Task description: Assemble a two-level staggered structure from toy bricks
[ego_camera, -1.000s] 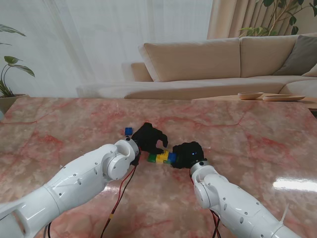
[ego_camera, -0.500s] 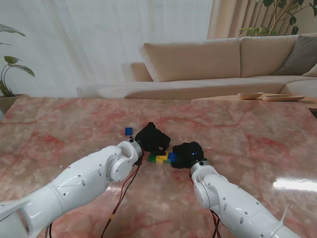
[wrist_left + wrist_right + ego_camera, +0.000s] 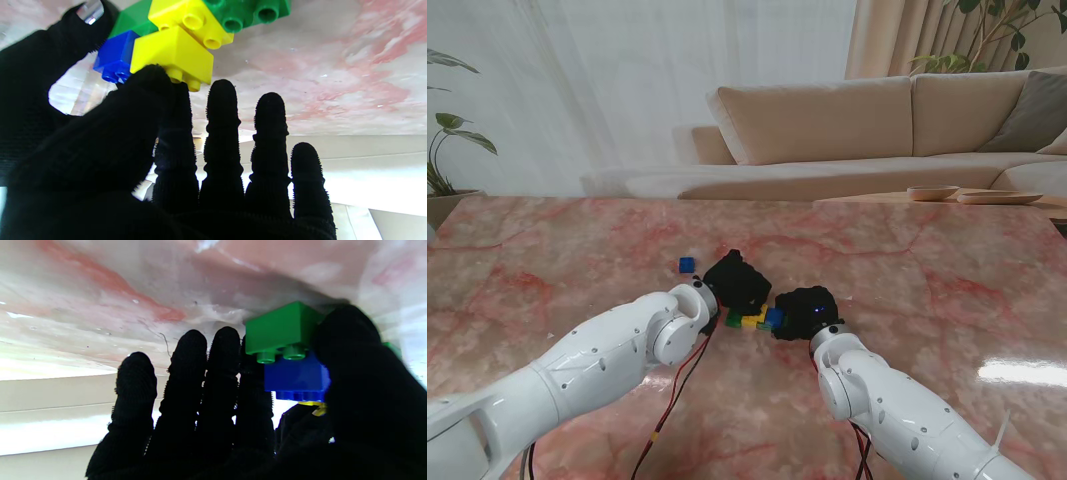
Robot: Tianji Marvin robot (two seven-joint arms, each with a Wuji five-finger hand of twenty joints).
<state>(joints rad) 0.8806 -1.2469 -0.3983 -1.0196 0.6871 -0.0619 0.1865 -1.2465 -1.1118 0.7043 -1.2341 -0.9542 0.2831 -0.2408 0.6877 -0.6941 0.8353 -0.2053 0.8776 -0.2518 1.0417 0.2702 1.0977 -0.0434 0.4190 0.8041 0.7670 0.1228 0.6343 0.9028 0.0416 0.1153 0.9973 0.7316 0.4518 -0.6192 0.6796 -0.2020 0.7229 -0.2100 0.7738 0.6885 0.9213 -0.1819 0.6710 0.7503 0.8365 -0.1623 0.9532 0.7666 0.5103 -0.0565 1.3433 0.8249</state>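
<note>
**Both hands crowd the brick row at mid-counter**

The brick cluster [image 3: 753,319] sits by the two hands, its long axis running left to right across the marble counter [image 3: 947,280]. The left hand [image 3: 737,282] is over the yellow bricks near the middle, the right hand [image 3: 806,310] on the right end.

From the left wrist, a yellow brick [image 3: 173,55] sits on the upper level, staggered over the green bricks [image 3: 247,13], with a blue brick [image 3: 113,56] right beside it. The thumb and index finger touch the yellow brick's studded top; the other fingers [image 3: 222,133] stand straight and slightly apart, holding nothing.

From the right wrist, the blue brick [image 3: 295,378] rides on a green one [image 3: 283,328], pinched between the thumb and the nearest finger, it seems.

A spare blue brick [image 3: 687,265] lies apart, farther out to the left, nearest the left hand. My read: that yellow one needs pressing home.
</note>
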